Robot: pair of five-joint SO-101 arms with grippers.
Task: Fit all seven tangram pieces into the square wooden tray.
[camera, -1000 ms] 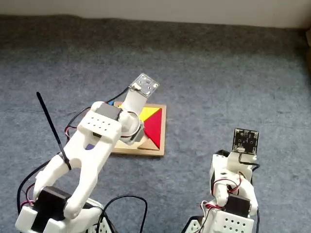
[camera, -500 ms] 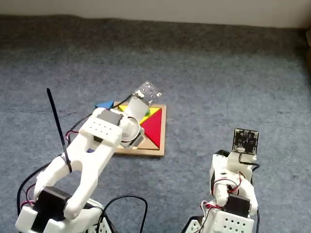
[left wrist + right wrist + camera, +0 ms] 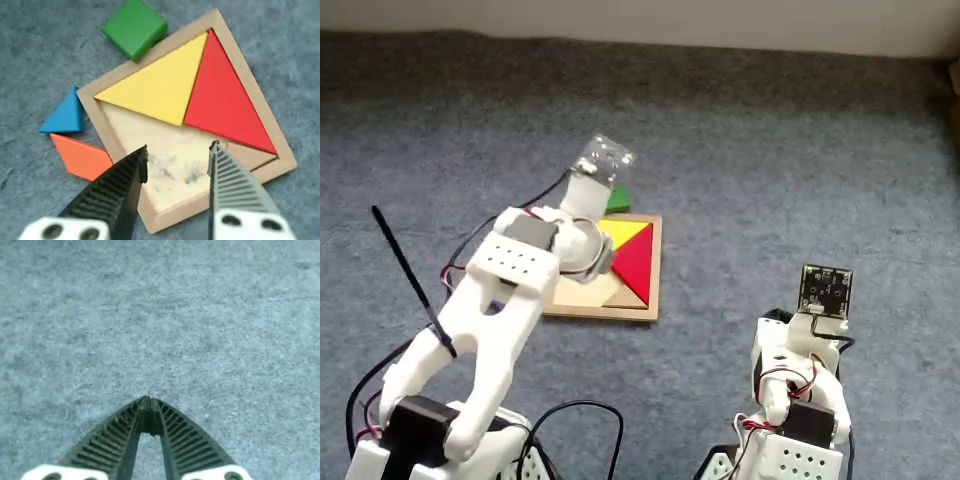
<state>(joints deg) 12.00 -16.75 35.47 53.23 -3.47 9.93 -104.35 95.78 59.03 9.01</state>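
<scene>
Left wrist view shows the left gripper, having just drawn back, hanging spread and empty over the tray, with green square, blue triangle and orange piece beside the tray awaiting pickup, while the right gripper is pressed together.

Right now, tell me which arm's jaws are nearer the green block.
Left. On the left arm, the jaws hang over the tray, close to the green block; the right arm sits back over bare carpet, far from it.
</scene>
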